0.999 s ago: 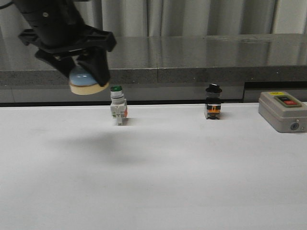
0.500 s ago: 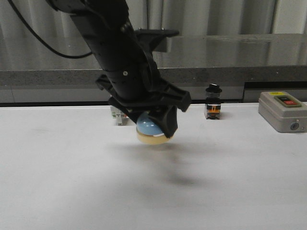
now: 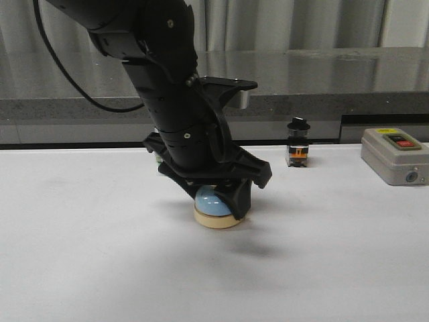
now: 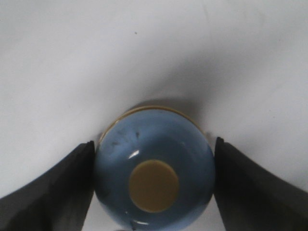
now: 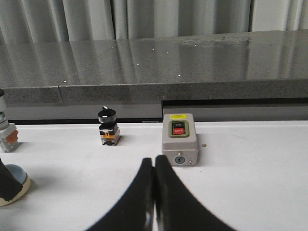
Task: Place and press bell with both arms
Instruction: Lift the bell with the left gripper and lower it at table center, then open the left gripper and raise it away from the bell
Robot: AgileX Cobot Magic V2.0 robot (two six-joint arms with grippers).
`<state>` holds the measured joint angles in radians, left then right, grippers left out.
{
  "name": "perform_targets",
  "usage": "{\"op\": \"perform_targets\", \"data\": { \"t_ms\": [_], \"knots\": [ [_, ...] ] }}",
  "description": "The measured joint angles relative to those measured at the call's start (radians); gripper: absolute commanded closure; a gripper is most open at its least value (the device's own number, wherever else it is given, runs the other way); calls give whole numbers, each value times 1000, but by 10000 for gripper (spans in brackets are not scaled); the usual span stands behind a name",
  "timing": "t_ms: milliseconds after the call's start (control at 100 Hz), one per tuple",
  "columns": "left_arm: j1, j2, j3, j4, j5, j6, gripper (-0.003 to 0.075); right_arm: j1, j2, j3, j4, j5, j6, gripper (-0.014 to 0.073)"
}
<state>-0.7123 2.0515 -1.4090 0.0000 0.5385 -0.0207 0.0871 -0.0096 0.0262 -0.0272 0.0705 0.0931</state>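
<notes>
the bell, blue dome on a cream base, now sits on the white bench near the middle, a little left of centre, where half a second ago it hung just above the surface and a second ago was high up at the far left. its base looks flat on the bench, with a shadow tight beneath it. the left hand has come down with it and is clamped on the dome, one black finger pressed to each side, as the left wrist view shows: the fingers touch the blue shell on both flanks and the cream knob on top stays bare between them. the left arm leans over the spot from the far left, hiding the green-capped switch that stood behind it earlier, save for a sliver at the arm's left edge. at the far side, a black-knobbed selector switch stands upright, and the grey box with red and green buttons rests at the far right; neither has shifted. the right hand is out of the front view; its own camera shows its fingers pressed together, holding nothing, well above the bench to the right of the bell. the placing half of the job appears all but done: what seems to remain is for the left hand to let go and for the knob to be pressed.
</notes>
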Motion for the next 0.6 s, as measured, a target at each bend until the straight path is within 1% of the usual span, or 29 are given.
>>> {"op": "perform_targets", "data": {
  "t_ms": [30, 80, 160, 490, 600],
  "knots": [
    [0, 0, 0, -5, 0, 0, 187, 0, 0, 0, 0, 0, 0, 654],
    [0, 0, 0, -5, 0, 0, 133, 0, 0, 0, 0, 0, 0, 654],
    [0, 0, 0, -9, 0, 0, 90, 0, 0, 0, 0, 0, 0, 654],
    [0, 0, 0, -13, 1, 0, 87, 0, 0, 0, 0, 0, 0, 654],
    [0, -27, 0, -13, 6, 0, 89, 0, 0, 0, 0, 0, 0, 654]
  ]
}}
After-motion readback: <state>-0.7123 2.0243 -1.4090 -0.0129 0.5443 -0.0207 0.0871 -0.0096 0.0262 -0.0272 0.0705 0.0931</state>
